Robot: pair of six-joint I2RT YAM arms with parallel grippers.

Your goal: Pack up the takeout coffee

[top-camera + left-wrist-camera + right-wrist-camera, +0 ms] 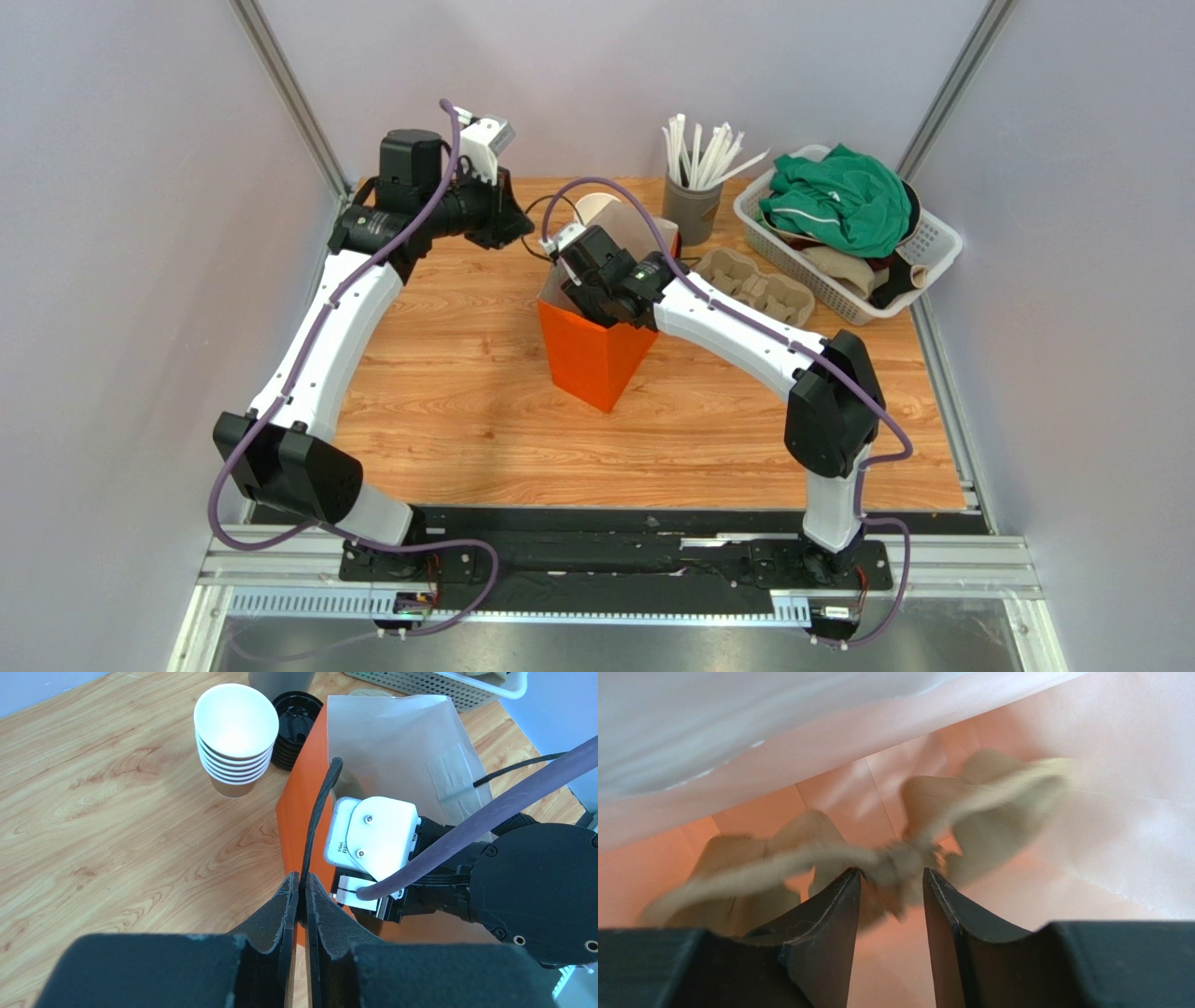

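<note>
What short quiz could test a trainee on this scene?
1. True or false: the right gripper is inside the orange bag.
2. What does the left gripper pinch? A) a cup B) the bag's black handle C) a lid
3. Fill in: beside the cup stack stands a stack of black ____.
Key: 1 true; 2 B; 3 lids.

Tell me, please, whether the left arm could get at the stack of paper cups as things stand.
Probably not yet: the left tool is shut on the orange bag. The stack of paper cups stands close by with nothing between, so letting go should free it.
</note>
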